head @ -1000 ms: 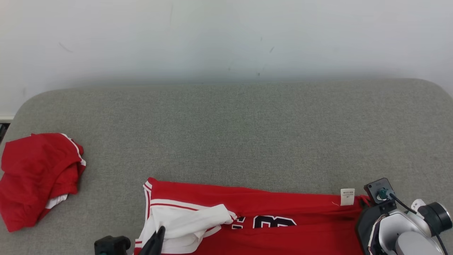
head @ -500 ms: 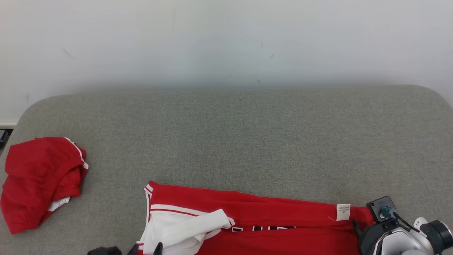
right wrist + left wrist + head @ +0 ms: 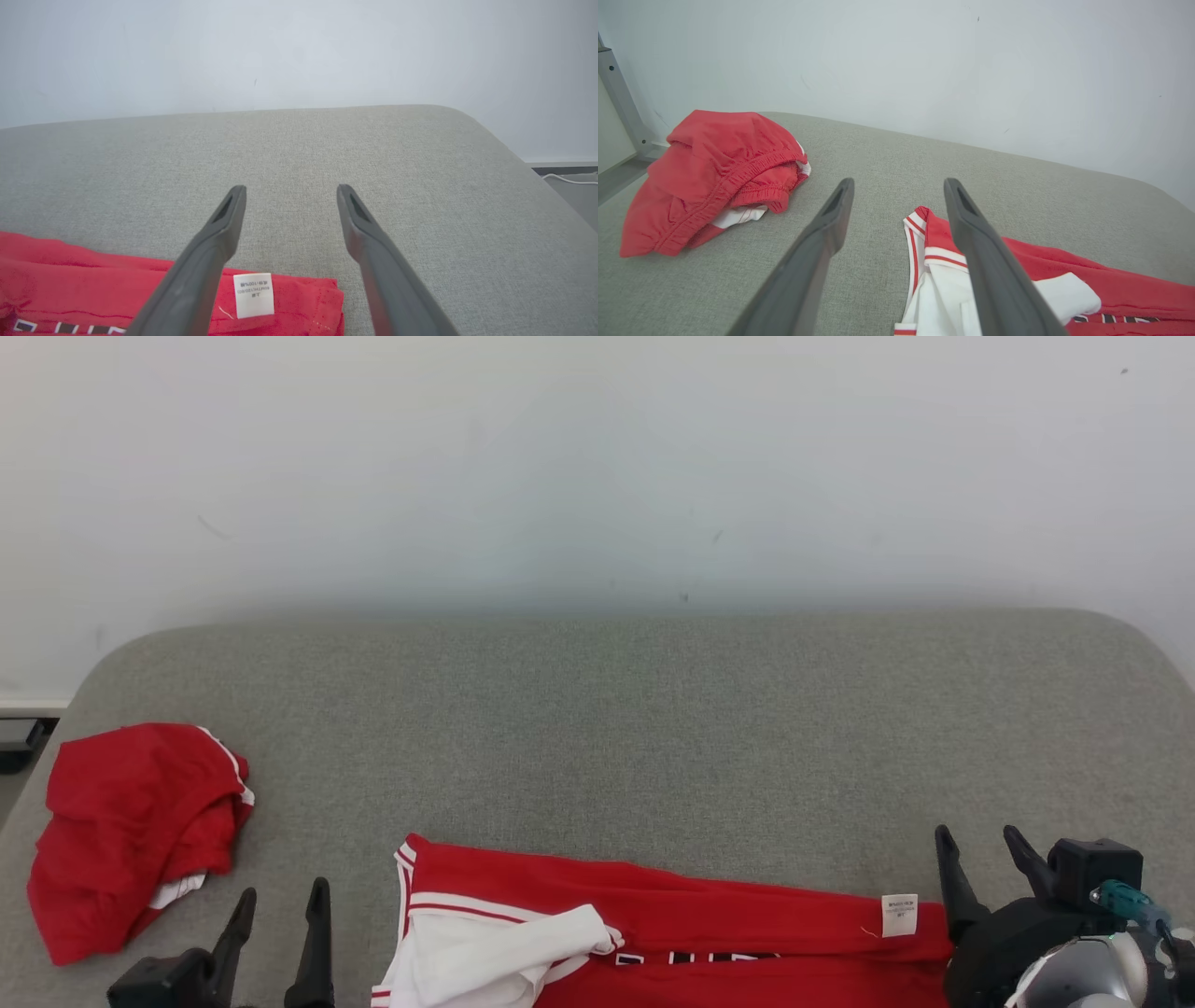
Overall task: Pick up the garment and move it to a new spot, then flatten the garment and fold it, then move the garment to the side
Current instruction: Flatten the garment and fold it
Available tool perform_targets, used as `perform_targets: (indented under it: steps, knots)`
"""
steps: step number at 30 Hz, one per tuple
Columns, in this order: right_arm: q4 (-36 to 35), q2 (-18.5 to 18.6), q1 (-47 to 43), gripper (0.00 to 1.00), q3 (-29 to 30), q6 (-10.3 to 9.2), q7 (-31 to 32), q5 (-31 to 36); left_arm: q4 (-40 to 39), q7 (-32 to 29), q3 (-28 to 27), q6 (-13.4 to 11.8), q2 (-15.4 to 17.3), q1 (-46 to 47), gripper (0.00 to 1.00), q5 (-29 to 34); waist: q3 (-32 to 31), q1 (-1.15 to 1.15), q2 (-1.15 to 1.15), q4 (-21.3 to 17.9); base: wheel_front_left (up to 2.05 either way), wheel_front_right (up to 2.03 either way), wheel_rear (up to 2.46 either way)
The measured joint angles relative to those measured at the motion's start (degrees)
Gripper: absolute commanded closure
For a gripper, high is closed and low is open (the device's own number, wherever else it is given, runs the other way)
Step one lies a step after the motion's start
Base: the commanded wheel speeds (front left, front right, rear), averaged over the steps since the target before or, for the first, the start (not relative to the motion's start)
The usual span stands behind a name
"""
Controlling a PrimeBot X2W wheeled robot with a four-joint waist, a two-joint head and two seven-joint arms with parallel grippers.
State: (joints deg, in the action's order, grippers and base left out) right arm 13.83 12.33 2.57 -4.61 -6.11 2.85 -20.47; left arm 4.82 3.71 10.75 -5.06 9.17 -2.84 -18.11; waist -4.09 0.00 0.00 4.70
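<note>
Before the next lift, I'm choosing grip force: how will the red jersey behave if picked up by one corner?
Probably floppy: the red jersey lies in soft folds, its white part flopped over. Likely light: thin fabric lying flat on the grey cushion. Pushed, it may bunch on that coarse weave.

Two red garments (image 3: 131, 821) (image 3: 709, 915), two tools (image 3: 284, 889) (image 3: 976, 833), one white label (image 3: 899, 915).
</note>
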Motion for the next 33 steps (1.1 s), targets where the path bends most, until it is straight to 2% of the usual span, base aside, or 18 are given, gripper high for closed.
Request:
perform_targets:
  steps: [7,11,17,30,33]
  knots:
    - [-5.1,-3.9,-1.8,0.00,-1.6,0.00,-5.5,-0.6,1.6,2.5,-1.5,0.0,1.1,-1.9,0.00,-0.1,-2.8,0.00,0.00,-1.0,0.00,0.00,0.00]
    - [-6.4,-4.6,-3.9,0.00,-1.7,0.00,-7.0,-0.8,3.1,2.4,-1.3,0.2,1.6,-4.0,0.00,-0.3,-3.7,0.00,0.00,-1.9,0.00,0.00,0.00]
    - [-6.6,-4.8,-6.3,0.00,-1.2,0.00,-8.0,-1.2,3.5,2.4,-0.5,1.5,2.0,-4.0,0.00,-0.5,-4.0,0.00,0.00,-2.3,0.00,0.00,0.00]
    - [-7.1,-4.2,-6.9,0.00,-1.1,0.00,-8.4,-1.2,3.5,2.4,0.6,1.6,1.8,-3.8,0.00,-0.5,-3.1,0.00,0.00,-2.7,0.00,0.00,0.00]
    - [-6.4,-3.7,-6.9,0.00,-0.3,-0.29,-5.6,-1.2,3.6,2.4,0.9,2.1,1.8,-3.8,0.00,-0.5,-3.0,0.00,0.00,-2.7,0.00,0.00,0.00]
